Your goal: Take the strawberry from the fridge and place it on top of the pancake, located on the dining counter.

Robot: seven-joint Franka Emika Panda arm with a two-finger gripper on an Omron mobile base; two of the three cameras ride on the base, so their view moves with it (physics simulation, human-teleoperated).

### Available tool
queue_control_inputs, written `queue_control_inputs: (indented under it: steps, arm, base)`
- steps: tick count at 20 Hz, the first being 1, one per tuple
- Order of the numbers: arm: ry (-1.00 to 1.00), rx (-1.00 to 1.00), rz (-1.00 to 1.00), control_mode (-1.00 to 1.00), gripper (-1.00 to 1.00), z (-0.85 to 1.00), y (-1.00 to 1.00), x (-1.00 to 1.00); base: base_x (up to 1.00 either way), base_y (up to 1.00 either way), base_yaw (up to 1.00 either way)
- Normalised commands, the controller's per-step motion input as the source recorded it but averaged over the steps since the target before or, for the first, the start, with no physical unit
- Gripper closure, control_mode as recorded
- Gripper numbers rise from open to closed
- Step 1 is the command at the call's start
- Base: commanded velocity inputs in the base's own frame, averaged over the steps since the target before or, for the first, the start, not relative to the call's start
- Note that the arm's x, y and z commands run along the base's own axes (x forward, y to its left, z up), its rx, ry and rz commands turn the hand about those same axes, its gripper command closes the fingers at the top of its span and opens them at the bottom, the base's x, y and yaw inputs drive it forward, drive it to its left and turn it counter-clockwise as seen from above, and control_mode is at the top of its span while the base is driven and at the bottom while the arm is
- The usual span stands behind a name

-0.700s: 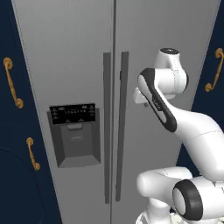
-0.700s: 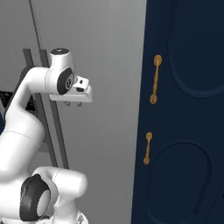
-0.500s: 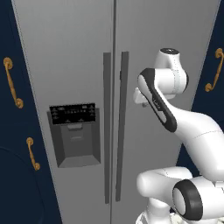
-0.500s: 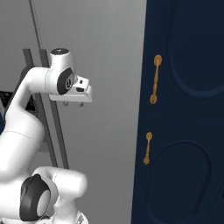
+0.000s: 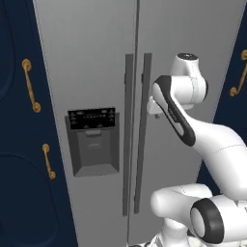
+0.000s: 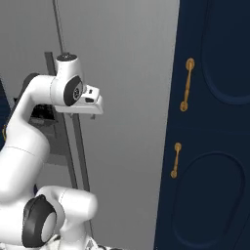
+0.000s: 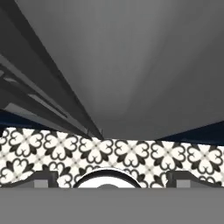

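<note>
The fridge (image 5: 96,72) is standing shut in front of the robot, its two grey doors meeting at a centre seam with two long dark vertical handles (image 5: 129,130) running side by side down that seam. One black dispenser panel (image 5: 92,140) is sitting in the left door. Navy cabinets (image 6: 210,122) are flanking the fridge, and the left base view is showing two gold handles (image 5: 30,86) on the left cabinet plus one more at its right edge, while the right base view is showing two gold handles on the cabinet to the right of the fridge. The arm is bending upward, and the hand (image 6: 88,105) is hanging level with the upper part of the right door, pointing downward; the gripper's fingers are apart. The hand view is looking down the grey door face (image 7: 131,65) to a black-and-white patterned floor (image 7: 131,153), of which both base views are showing only slivers.
</note>
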Motion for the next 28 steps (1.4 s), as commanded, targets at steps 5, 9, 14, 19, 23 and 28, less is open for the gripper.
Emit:
queue_control_inputs:
  steps: [5, 9, 14, 19, 23, 28]
  arm:
    - [0.0, 0.0, 0.0, 1.0, -1.0, 0.0, 0.0, 0.0]
    - [0.0, 0.0, 0.0, 1.0, -1.0, 0.0, 0.0, 0.0]
    - [0.0, 0.0, 0.0, 1.0, -1.0, 0.0, 0.0, 0.0]
    - [0.0, 0.0, 0.0, 1.0, -1.0, 0.0, 0.0, 0.0]
    - [0.0, 0.0, 0.0, 1.0, -1.0, 0.0, 0.0, 0.0]
    - [0.0, 0.0, 0.0, 1.0, -1.0, 0.0, 0.0, 0.0]
  base:
    - [0.0, 0.37, 0.0]
    - [0.0, 0.41, -0.03]
    - [0.0, 0.37, -0.07]
    - [-0.02, 0.2, -0.04]
    - [-0.4, 0.03, -0.01]
    - [-0.51, 0.2, -0.02]
